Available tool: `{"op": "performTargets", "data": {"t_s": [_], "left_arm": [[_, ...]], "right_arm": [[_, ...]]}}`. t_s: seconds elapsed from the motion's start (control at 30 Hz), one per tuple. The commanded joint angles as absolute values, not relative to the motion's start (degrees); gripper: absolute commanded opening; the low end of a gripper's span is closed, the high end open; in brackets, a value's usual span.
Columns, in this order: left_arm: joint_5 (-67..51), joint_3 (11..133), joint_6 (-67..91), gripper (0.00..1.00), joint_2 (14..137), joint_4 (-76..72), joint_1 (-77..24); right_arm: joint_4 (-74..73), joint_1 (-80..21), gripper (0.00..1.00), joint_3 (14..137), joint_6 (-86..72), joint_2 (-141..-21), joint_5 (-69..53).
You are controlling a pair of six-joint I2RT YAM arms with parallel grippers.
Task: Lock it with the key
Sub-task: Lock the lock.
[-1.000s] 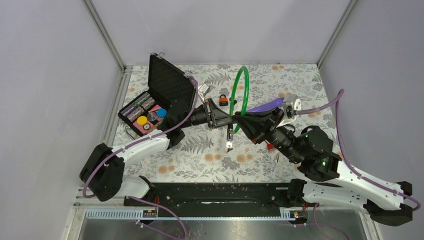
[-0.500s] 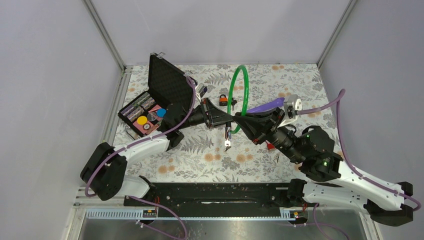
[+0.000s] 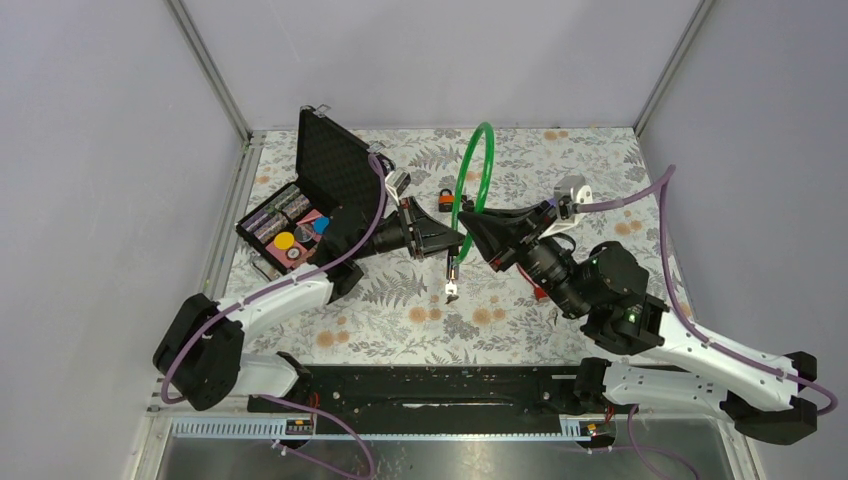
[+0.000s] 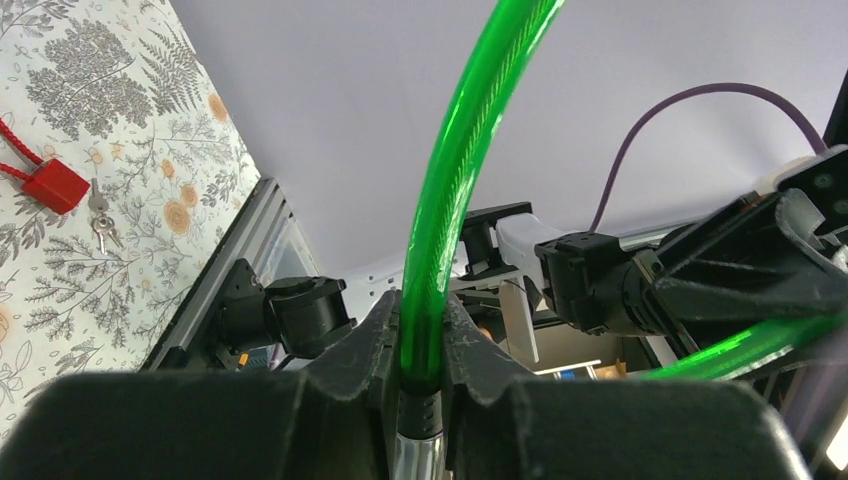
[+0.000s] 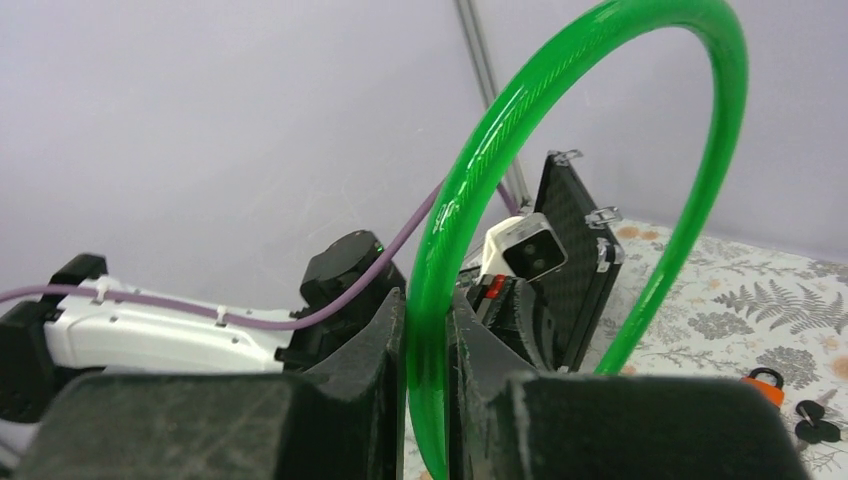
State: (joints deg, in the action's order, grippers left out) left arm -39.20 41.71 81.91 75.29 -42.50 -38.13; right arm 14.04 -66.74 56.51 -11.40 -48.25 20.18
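Note:
A green cable lock [image 3: 474, 172] stands as an upright loop over the middle of the table. My left gripper [image 3: 457, 240] is shut on its end, where the green sleeve meets a black collar and metal tip [image 4: 421, 440]. My right gripper [image 3: 472, 222] is shut on the cable [image 5: 560, 100] from the opposite side, well above the left. A small bunch of keys [image 3: 451, 288] dangles below the two grippers. In the left wrist view the fingers [image 4: 375, 335] pinch the green cable [image 4: 470, 150]. The lock body shows just below the left gripper.
An open black case [image 3: 335, 180] with coloured pieces stands at the left. A small orange padlock [image 3: 446, 200] with black keys [image 5: 815, 425] lies behind the loop. A red lock with keys [image 4: 55, 185] lies on the fern-patterned mat near the right arm.
Both grippers, still holding the cable, moved only a little. The right arm moved slightly away, and the loop and the dangling keys stayed about where they were.

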Motion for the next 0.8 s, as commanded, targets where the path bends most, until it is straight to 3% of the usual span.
{"op": "performTargets", "data": {"t_s": [0.0, 0.23, 0.53, 0.77], "left_arm": [[-41.11, 45.57, 84.87, 0.00, 69.32, -52.18, -38.37], [-38.34, 44.77, 88.15, 0.00, 67.31, -52.27, -38.16], [-37.03, 44.76, 88.50, 0.00, 66.94, -51.64, -38.23], [-35.42, 43.68, 89.24, 0.00, 65.90, -50.74, -37.86]], "right_arm": [[11.68, -66.36, 0.00, 53.47, -8.29, -48.64, 32.01], [13.18, -66.37, 0.00, 49.73, -9.26, -46.69, 32.75], [11.00, -66.36, 0.00, 50.60, -6.77, -49.59, 19.86], [8.63, -66.36, 0.02, 51.20, -9.73, -49.39, 21.86]]}}
